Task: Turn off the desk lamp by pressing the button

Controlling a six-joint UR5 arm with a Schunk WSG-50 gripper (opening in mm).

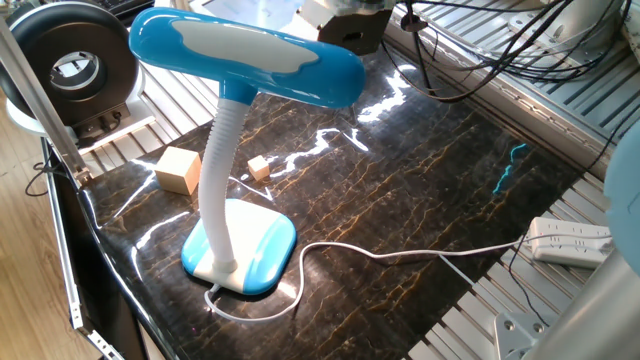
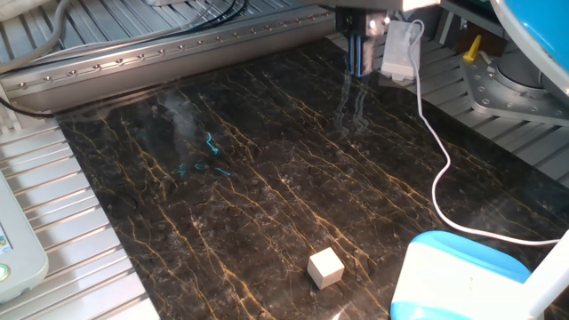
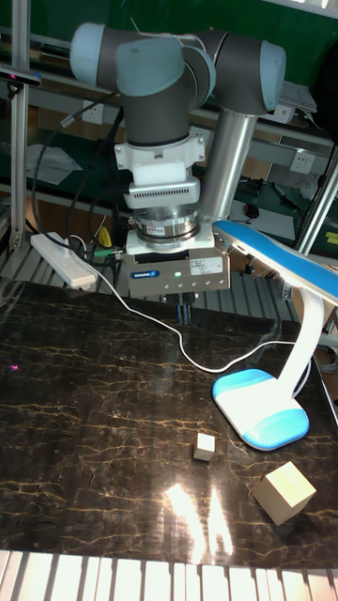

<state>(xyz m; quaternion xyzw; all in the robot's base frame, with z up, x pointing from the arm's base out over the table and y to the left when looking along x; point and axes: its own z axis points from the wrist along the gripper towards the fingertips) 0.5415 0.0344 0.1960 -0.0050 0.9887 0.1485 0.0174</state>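
The desk lamp stands at the table's corner: blue oval head, white ribbed neck, blue and white base. The tall view shows the base right of centre, and the other fixed view catches its corner. I cannot make out the button in any view. My gripper hangs above the far side of the table, left of the lamp and well apart from the base. Its thin blue fingers point down and are nearly closed, holding nothing. In one fixed view only its dark body peeks out behind the head.
A small wooden cube and a larger one lie near the base. The lamp's white cord runs across the dark marble to a power strip. Cables and metal rails line the far edge.
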